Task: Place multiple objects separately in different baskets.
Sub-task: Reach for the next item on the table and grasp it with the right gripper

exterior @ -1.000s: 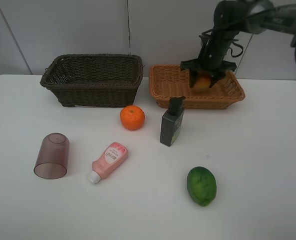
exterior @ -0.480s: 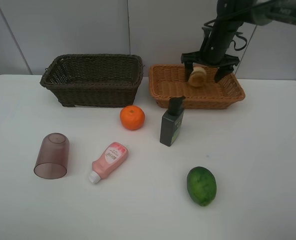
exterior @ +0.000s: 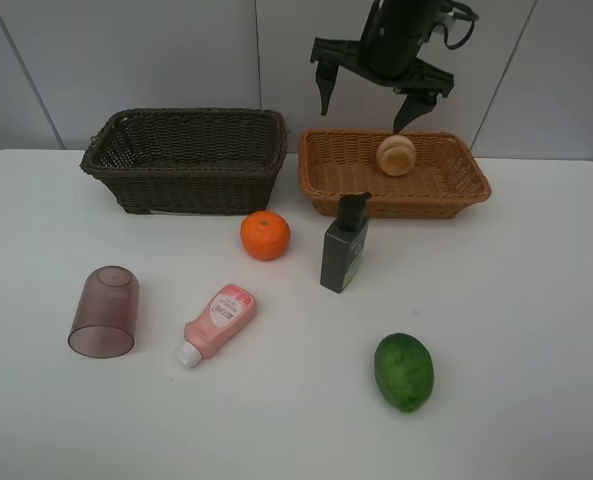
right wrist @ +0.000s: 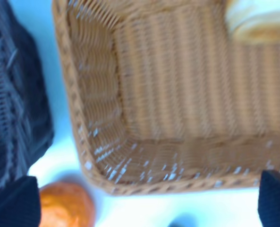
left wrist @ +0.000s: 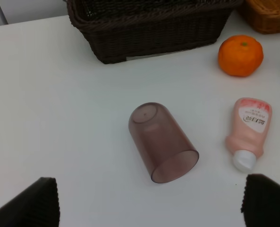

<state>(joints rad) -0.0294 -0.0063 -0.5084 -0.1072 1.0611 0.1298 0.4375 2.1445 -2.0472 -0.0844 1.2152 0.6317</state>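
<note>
My right gripper (exterior: 367, 103) is open and empty, high above the light orange-brown basket (exterior: 406, 203). The bread roll lies in that basket; it also shows in the right wrist view (right wrist: 255, 21). The dark brown basket (exterior: 191, 185) stands empty to its left. On the table lie the orange (exterior: 265, 235), the upright dark green bottle (exterior: 344, 255), the pink bottle (exterior: 219, 320), the mauve cup (exterior: 104, 311) on its side and the green fruit (exterior: 404, 371). My left gripper (left wrist: 149, 208) is open short of the cup (left wrist: 162, 142); it is out of the exterior high view.
The two baskets stand side by side at the back of the white table (exterior: 536, 330), close to the wall. The dark bottle stands just in front of the light basket's front wall. The orange lies in front of the gap between the baskets.
My right gripper has opened and let go of the bread roll, which now lies in the light basket. The gripper has risen and moved left. The other things have not moved.
</note>
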